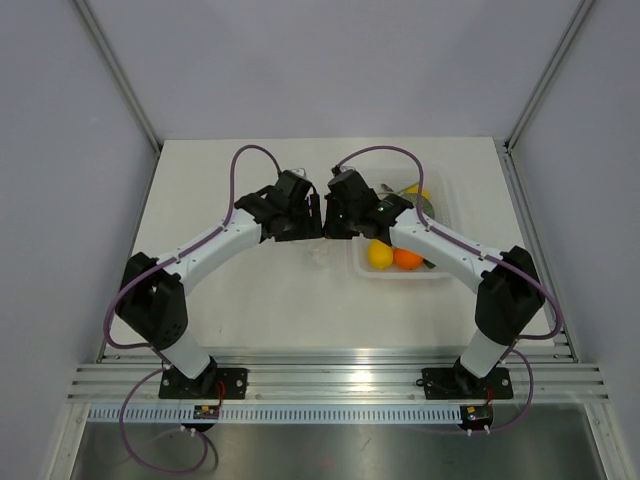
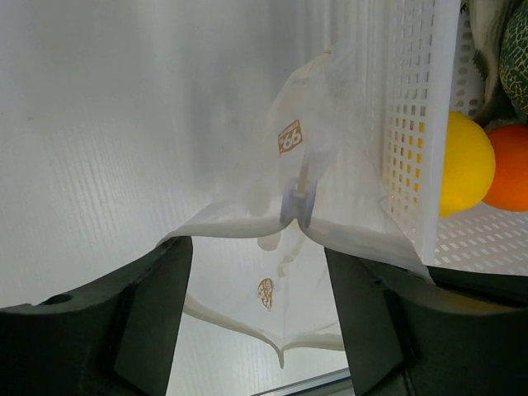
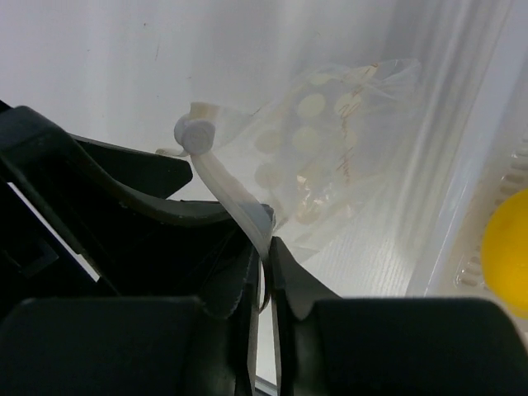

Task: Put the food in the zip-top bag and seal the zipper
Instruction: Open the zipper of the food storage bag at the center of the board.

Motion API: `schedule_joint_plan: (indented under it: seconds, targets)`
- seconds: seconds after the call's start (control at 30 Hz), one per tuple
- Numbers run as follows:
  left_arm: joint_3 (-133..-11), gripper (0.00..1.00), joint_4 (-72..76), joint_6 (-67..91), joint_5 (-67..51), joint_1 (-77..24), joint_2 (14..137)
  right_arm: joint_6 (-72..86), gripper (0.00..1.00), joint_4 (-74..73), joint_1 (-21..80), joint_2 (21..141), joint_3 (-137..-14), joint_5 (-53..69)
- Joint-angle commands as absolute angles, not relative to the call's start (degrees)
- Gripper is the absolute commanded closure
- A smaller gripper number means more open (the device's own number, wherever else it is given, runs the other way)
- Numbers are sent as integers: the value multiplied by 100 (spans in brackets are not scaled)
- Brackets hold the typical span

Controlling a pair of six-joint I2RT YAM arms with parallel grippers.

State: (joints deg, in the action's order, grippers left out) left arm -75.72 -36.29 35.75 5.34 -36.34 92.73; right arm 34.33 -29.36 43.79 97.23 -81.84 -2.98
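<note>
1. Table: white, ribbed surface; carries the tray.

2. Left gripper: jaws spread wide and holding the bag's mouth open from inside. The two black fingers stand inside the bag's open mouth without pinching it. In the top view it is tip to tip with the right gripper over the middle of the table.

3. Zip-top bag: clear, crinkled and printed with a small brown label. It hangs in the air from the two grippers, just left of the tray and against its wall. It holds no fruit. A pale bluish slider sits on its mouth edge.

4. Zipper: white closure strip, lifted off the table and curving down into the right gripper.

5. Right gripper: jaws nearly together, nipping the zipper strip between the fingertips.

6. Tray: white, perforated wall, right of the bag.

7. Lemon: bright yellow, in the tray, close behind the near wall and touching the orange.

8. Orange: round, in the tray, right of the lemon.

9. Melon: grey-green, netted skin, in the tray beyond the orange, partly out of frame.
</note>
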Motion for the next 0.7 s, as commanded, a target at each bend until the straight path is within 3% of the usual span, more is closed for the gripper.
schedule_joint_plan:
  seconds: [0.0, 0.13, 0.23, 0.5, 0.67]
  targets:
    - [-7866, 30, -2944, 3665, 361, -3691, 9325, 3463, 84, -2637, 4500, 9519, -8183, -26]
    - [-7726, 29, -2883, 3621, 255, -3691, 9290, 3498, 67, -2549, 4500, 9343, -8121, -61]
    - [-7691, 30, -2935, 3472, 194, -3691, 9272, 3498, 61, -2514, 4500, 9106, -8112, -140]
    - [-7857, 31, -3005, 3287, 35, -3691, 9492, 3331, 56, -2821, 4474, 8482, -8130, -746]
    - [-8085, 30, -3199, 3305, -53, -3709, 9703, 3349, 54, -3015, 3948, 7938, -7428, -827]
